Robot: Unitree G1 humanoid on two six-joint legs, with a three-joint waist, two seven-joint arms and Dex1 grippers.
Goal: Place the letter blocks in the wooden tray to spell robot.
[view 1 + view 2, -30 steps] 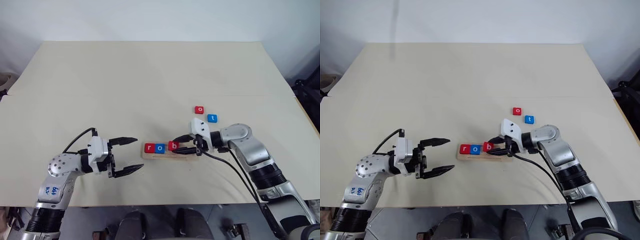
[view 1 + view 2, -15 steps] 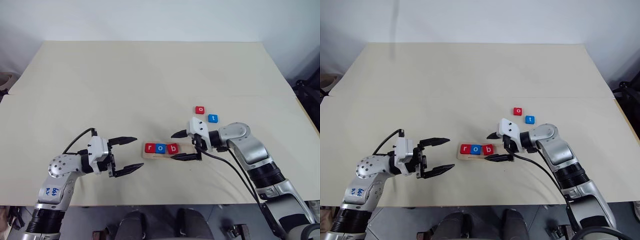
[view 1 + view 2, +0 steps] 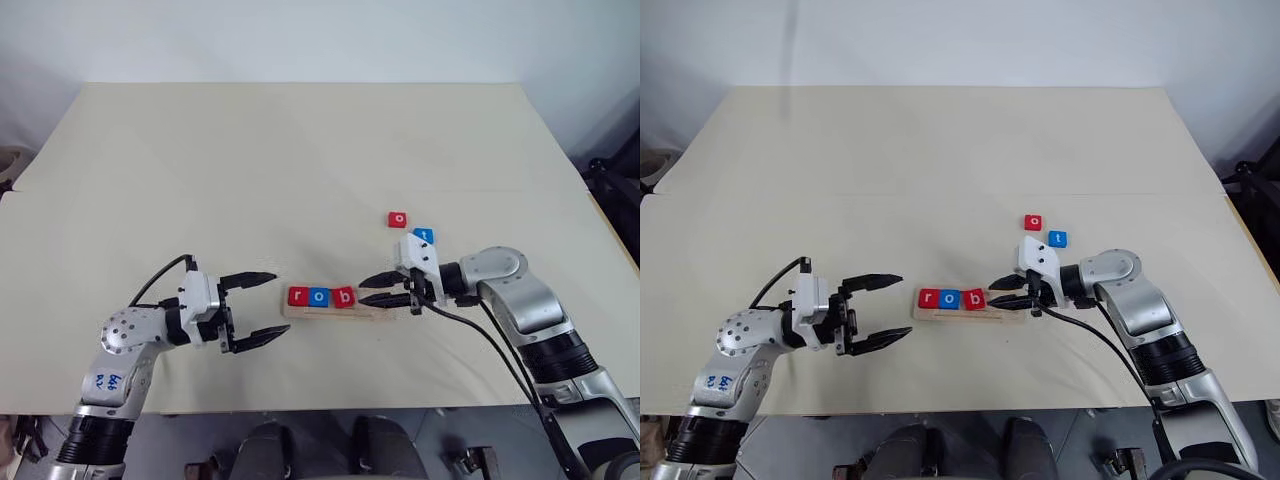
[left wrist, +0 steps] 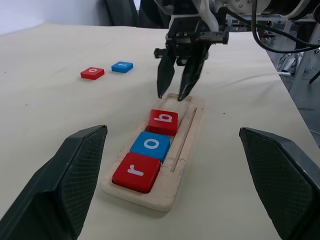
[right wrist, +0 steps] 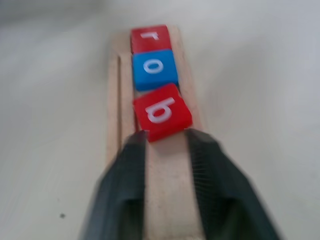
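Left eye view, centre: my right gripper (image 3: 372, 290) is nearly closed, grasping nothing, just beside the red b block (image 3: 344, 296) in the wooden tray (image 3: 370, 312); my left gripper (image 3: 262, 308) is open and empty.

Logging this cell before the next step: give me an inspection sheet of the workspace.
Surface: beige table, seam across it.
Job's things: tray holds red r, blue o, red b, the b slightly askew; red o and blue t loose on the table beyond.
Clutter: nothing seen.
Grippers: left gripper open, empty, beside the tray's r end; right gripper nearly shut, empty, over the tray's free end just short of the b.
Cables: black cable along the right arm, another at the left wrist.
Surroundings: pale wall.
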